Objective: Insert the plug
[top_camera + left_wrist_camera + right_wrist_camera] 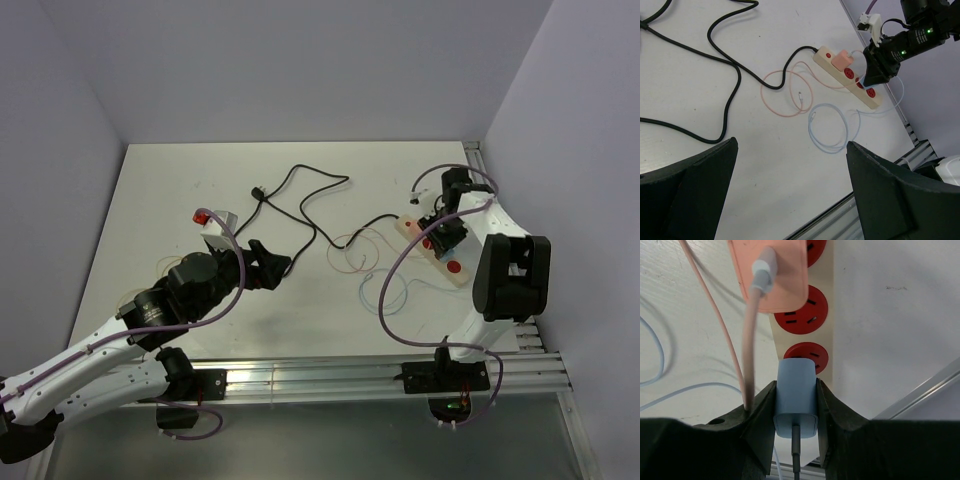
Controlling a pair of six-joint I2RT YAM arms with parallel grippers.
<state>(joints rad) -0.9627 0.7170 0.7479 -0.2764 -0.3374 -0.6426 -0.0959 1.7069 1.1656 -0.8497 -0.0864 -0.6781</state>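
Pinching the blue plug (796, 395) tight in my right gripper (795, 390), I am aiming it at the free red socket (807, 352) on the power strip (826, 335), centre frame.

The blue plug (796, 392) was smooth matt plastic, as was the pink adapter (775, 275). The power strip (874, 102) was cream plastic, its red sockets (801, 315) smooth. The right gripper's fingers (757, 425) were dull black plastic. The table (880, 340) was matt white, faintly grained. The black cable (730, 95) looked rubbery; the rail (330, 375) was pale bare metal.
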